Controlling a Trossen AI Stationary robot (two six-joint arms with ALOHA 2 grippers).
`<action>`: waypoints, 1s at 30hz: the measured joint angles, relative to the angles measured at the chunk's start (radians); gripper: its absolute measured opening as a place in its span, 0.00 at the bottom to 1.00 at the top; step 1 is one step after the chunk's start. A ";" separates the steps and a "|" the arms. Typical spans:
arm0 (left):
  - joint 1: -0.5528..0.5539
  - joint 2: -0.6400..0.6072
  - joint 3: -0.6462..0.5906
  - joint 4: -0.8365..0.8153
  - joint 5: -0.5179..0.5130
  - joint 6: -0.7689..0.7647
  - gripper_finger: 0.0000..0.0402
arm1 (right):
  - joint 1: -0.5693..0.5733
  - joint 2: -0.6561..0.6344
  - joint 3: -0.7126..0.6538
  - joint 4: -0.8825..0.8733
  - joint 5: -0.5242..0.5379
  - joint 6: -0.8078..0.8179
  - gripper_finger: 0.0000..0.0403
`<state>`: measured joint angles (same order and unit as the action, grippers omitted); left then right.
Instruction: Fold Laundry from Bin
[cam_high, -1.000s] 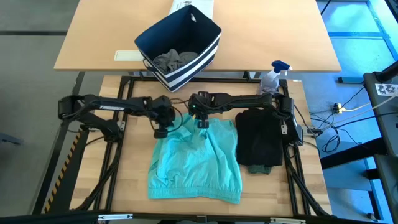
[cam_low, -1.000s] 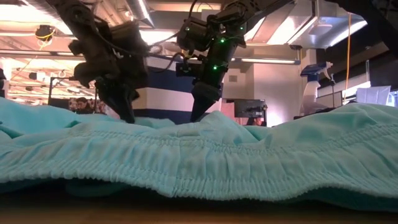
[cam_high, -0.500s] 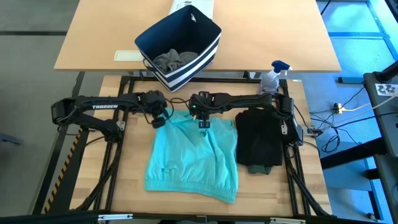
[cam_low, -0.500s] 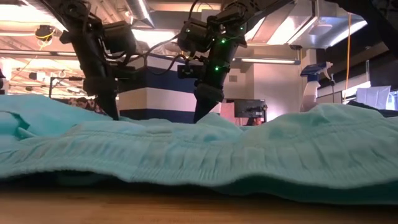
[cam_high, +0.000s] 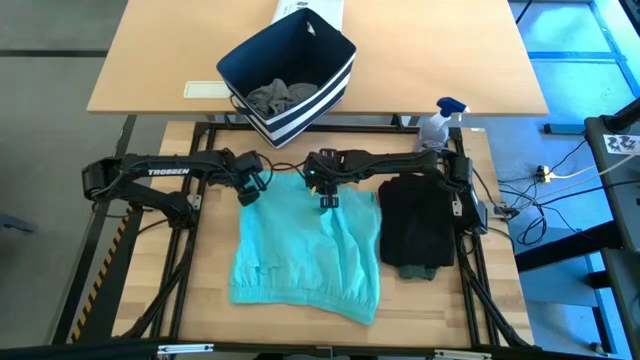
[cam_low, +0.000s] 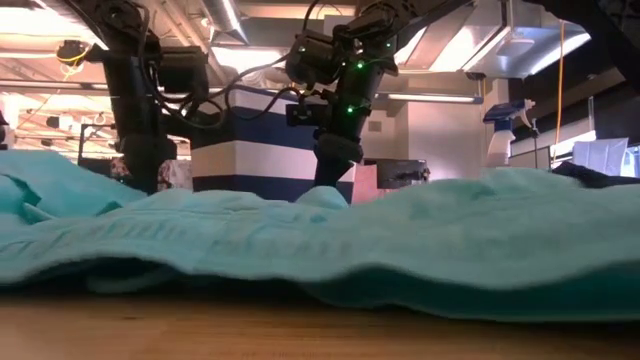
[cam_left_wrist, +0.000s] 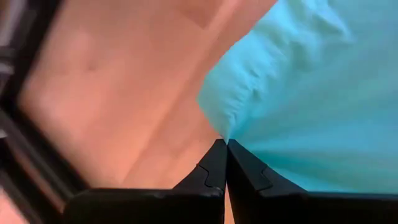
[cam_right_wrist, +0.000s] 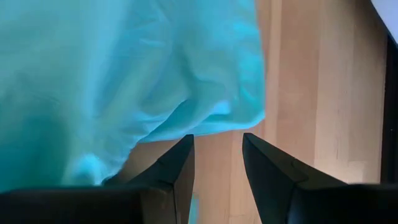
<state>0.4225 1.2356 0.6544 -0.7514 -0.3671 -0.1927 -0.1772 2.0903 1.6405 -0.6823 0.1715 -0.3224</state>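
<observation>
From above, one teal piece (cam_high: 308, 250) lay spread on the slatted wooden table (cam_high: 200, 300) beside one dark folded stack (cam_high: 416, 232), and one navy striped bin (cam_high: 290, 70) (grey cloth inside) stood on the far desk. In the low view the teal cloth was a rumpled, ribbed ridge below both arms. At the wrists, the left gripper (cam_left_wrist: 224, 144) was pinched tight on a teal corner, while the right gripper (cam_right_wrist: 217, 140) stood partly apart, gripping nothing, over the teal edge.

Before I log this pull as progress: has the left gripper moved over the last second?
Yes. In the high view the left gripper, shut on the teal piece, has gone toward the bin and outward, away from the folded black garment.
</observation>
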 joint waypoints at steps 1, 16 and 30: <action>0.000 -0.002 0.000 0.003 -0.009 0.000 0.00 | 0.000 0.000 0.000 0.000 0.000 0.000 0.34; -0.028 -0.008 0.070 0.040 0.095 0.175 0.22 | 0.001 0.000 0.000 -0.047 0.020 0.005 0.34; -0.332 -0.007 0.133 0.053 0.307 0.108 0.33 | 0.131 -0.055 0.000 -0.238 0.180 0.173 0.34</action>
<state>0.0908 1.2284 0.7878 -0.6983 -0.0599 -0.0851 -0.0465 2.0356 1.6409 -0.9203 0.3515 -0.1490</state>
